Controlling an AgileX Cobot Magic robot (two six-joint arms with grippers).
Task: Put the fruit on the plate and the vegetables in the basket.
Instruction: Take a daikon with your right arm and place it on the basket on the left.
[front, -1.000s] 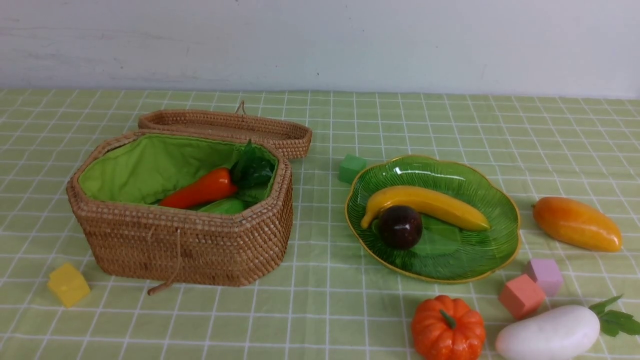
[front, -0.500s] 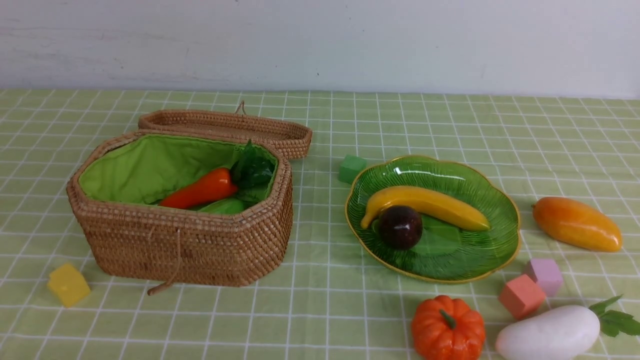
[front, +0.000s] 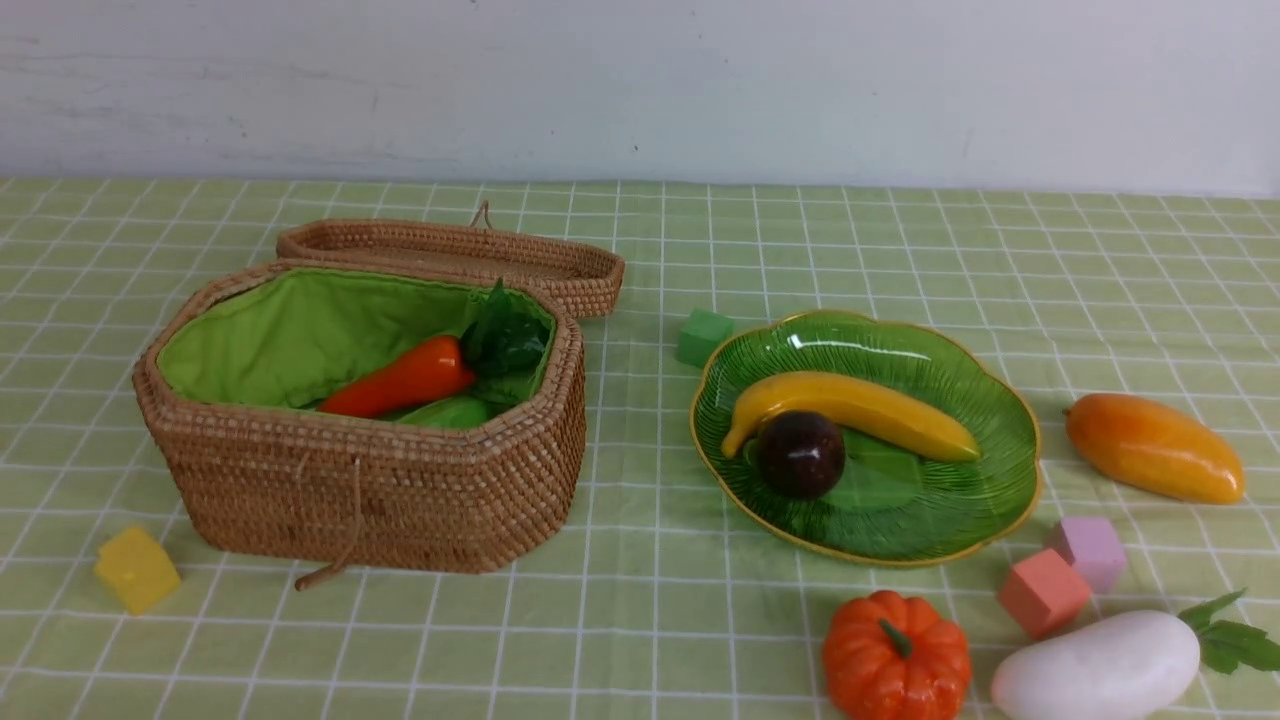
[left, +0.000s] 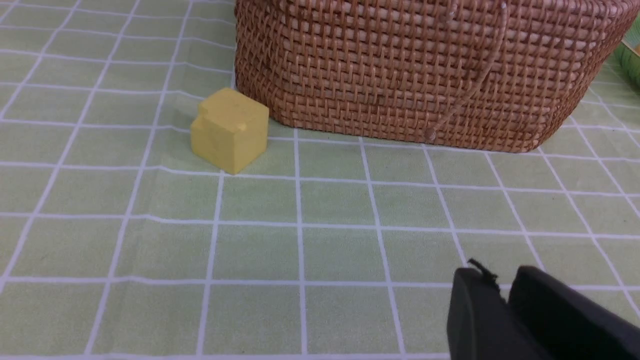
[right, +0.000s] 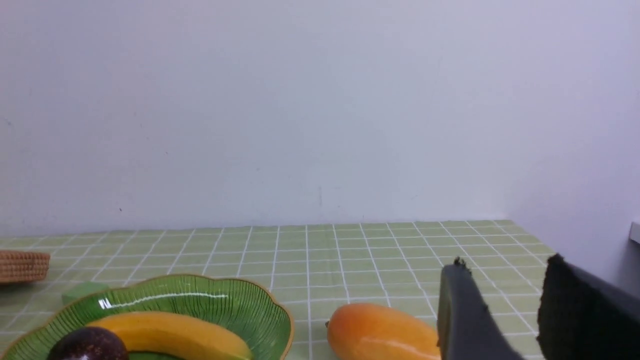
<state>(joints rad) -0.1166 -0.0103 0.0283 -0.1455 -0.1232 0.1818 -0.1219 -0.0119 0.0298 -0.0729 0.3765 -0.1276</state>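
Note:
The basket (front: 370, 490) stands open at the left with its lid (front: 450, 255) laid back; a carrot (front: 400, 380) and a cucumber (front: 450, 412) lie inside. On the plate (front: 960, 360) rest a banana (front: 860, 410) and a mangosteen (front: 800, 453). The mango (front: 1155, 447) lies on the cloth right of the plate. At the front right sit the pumpkin (front: 895, 660) and the radish (front: 1095, 668). Neither gripper shows in the front view. My left gripper (left: 500, 274) hangs slightly open and empty over the cloth, short of the basket (left: 425, 75). My right gripper (right: 505, 265) is open and empty, high above the table.
Small cubes are scattered about: yellow (front: 137, 568) by the basket's front left corner, green (front: 703, 335) behind the plate, pink (front: 1042, 592) and purple (front: 1090, 550) between plate and radish. A pale wall closes the back of the table.

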